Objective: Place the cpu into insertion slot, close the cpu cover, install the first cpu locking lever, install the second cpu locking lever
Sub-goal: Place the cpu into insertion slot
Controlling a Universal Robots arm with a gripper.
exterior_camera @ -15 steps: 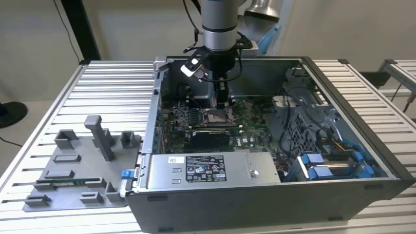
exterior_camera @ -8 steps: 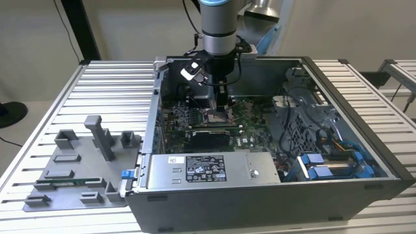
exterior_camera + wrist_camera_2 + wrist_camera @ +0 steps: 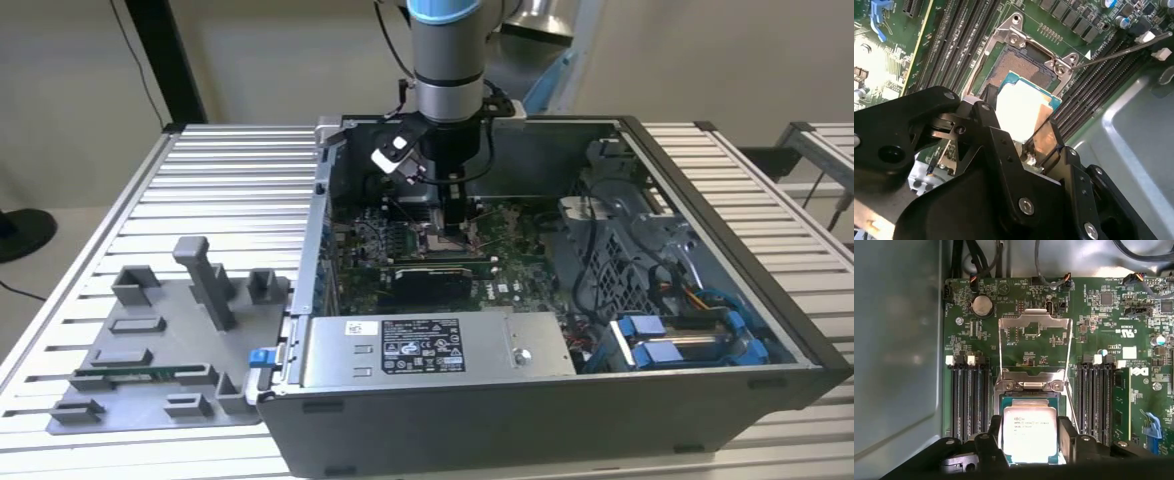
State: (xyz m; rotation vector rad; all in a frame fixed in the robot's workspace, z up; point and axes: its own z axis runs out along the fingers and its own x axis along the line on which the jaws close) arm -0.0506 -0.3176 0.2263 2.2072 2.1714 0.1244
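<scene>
From the exterior view's left, a grey fixture (image 3: 160,350) is lying on the desk (image 3: 200,170), then the gripper (image 3: 454,215) is hanging inside the open case (image 3: 534,420), its fingers (image 3: 1066,432) grasping the cpu (image 3: 1030,432) by 2 edges over the slot (image 3: 1029,396), the cover (image 3: 1035,320) standing open.

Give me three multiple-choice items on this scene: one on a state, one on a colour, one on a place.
1. How does the cpu cover stand?
A. shut flat
B. raised open
C. taken off

2. What colour is the circuit board?
A. blue
B. green
C. red

3. Where is the cpu?
A. held by the gripper at the insertion slot
B. under the cpu cover
C. lying loose on the circuit board, away from the gripper

Answers:
1 B: its frame stands up off the insertion slot.
2 B: the circuit board is green throughout.
3 A: both wrist views show the gripper clasping the cpu there.
</scene>
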